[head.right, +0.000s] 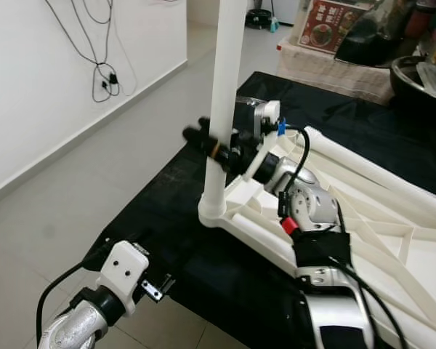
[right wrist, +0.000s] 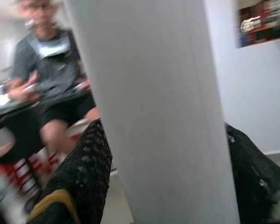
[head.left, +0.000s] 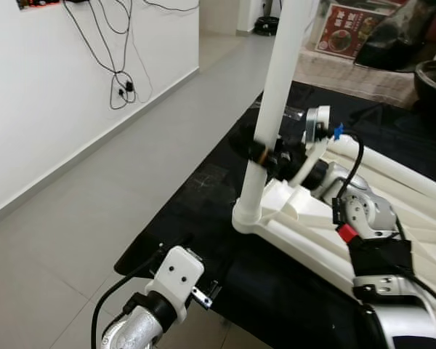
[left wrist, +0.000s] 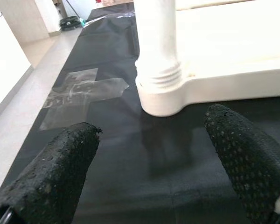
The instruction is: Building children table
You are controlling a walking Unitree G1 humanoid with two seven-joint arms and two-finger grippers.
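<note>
A white plastic table top (head.left: 316,218) lies upside down on a black mat (head.left: 196,211). A white table leg (head.left: 280,80) stands upright in the top's corner socket (left wrist: 161,93). My right gripper (head.right: 216,149) is open around this leg a little above the socket; its black fingers (right wrist: 79,172) stand on either side of the leg (right wrist: 154,112) without gripping it. My left gripper (left wrist: 154,168) hangs low over the mat's near edge, open and holding nothing. It faces the socket from a short way off, and its wrist (head.left: 176,280) shows at the bottom.
A white wall with hanging cables (head.left: 120,80) runs along the left, with grey tiled floor (head.left: 94,218) beside the mat. Clear tape (left wrist: 79,93) is stuck on the mat. Boxes (head.left: 349,29) and a dark pot (head.left: 432,80) stand behind. A person (right wrist: 51,70) sits in the background.
</note>
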